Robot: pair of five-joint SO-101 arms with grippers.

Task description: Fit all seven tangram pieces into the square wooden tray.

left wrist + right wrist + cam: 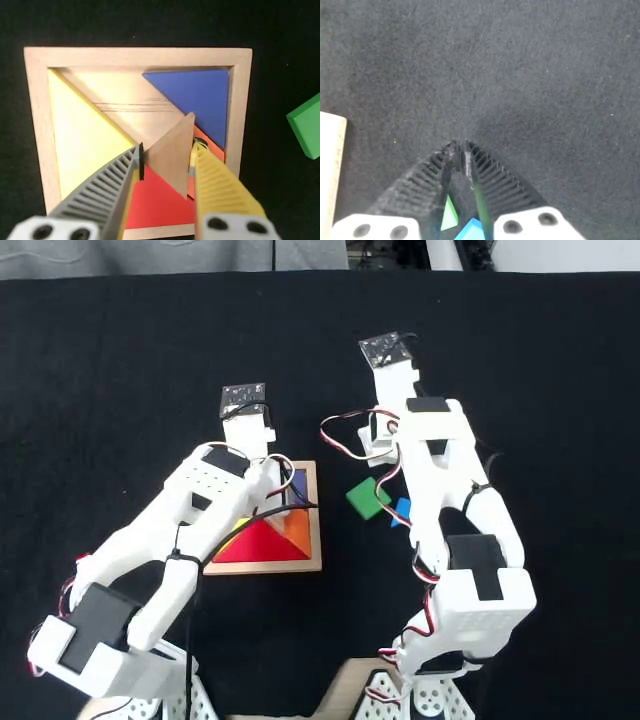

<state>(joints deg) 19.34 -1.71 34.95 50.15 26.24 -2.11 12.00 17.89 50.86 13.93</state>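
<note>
Now | left hand (167, 150) clamped on plain tan triangle (169, 162) over wooden tray (137, 56) | right hand (460, 146) together

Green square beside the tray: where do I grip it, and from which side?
Come straight down from above with the right pincer, closing across two opposite straight edges of the green square. It lies flat and turned diamond-wise, so rotate to match. Probably take the edge pair clear of the blue piece close beside it.
</note>
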